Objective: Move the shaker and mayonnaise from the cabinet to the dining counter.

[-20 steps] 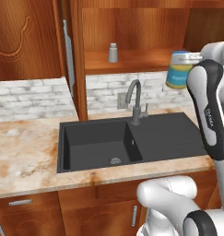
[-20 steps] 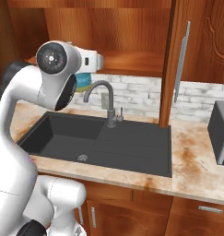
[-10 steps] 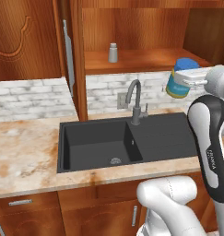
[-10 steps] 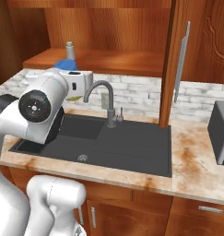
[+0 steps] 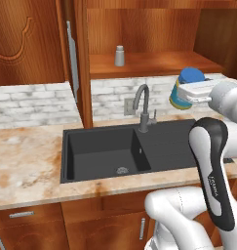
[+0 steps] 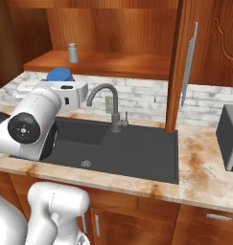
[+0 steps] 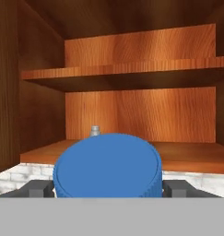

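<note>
My tool [image 7: 109,188] is closed on the mayonnaise [image 5: 187,89], a dark finger [image 7: 37,187] pressed against each side of its blue lid, holding the jar in the air above the right end of the black sink [image 5: 125,151]. The small grey shaker [image 5: 120,55] stands upright on the lower shelf of the open wooden cabinet [image 5: 154,63], well apart from the jar. The marble desk [image 5: 27,166] surrounds the sink.

Mayonnaise [image 5: 187,89]: blue lid, yellowish body, teal band, in my white hand [image 5: 198,91]. Shaker [image 5: 120,55]: grey. Cabinet [image 5: 37,44]: reddish-brown wood, silver bar handles. Worktop [image 5: 27,161]: beige marble, orange-brown blotches. Sink [image 5: 103,154]: black. Faucet [image 5: 143,107]: grey.
</note>
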Available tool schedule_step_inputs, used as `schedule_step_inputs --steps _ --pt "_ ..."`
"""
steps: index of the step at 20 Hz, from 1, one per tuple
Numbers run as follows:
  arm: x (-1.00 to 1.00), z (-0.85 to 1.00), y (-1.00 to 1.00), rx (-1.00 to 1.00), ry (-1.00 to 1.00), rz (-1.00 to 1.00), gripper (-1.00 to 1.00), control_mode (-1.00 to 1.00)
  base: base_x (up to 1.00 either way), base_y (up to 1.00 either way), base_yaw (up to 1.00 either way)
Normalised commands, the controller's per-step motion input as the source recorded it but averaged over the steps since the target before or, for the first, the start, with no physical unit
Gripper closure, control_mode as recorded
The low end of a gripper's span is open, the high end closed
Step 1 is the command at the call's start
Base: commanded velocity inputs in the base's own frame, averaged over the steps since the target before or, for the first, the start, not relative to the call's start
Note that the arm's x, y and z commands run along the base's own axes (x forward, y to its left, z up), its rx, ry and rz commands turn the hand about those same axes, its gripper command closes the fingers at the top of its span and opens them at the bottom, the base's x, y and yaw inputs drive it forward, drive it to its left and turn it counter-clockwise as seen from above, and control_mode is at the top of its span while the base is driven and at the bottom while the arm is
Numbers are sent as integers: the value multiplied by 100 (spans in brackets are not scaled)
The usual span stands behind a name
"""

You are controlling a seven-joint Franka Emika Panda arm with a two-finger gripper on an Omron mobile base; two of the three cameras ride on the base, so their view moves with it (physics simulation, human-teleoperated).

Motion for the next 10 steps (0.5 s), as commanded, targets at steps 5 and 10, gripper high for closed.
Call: schedule_step_inputs --steps 5,10 --pt "-15 -5 3 0 7 0 100 -100 0 0 0" --pt "-16 0 0 -2 6 2 100 -100 0 0 0"
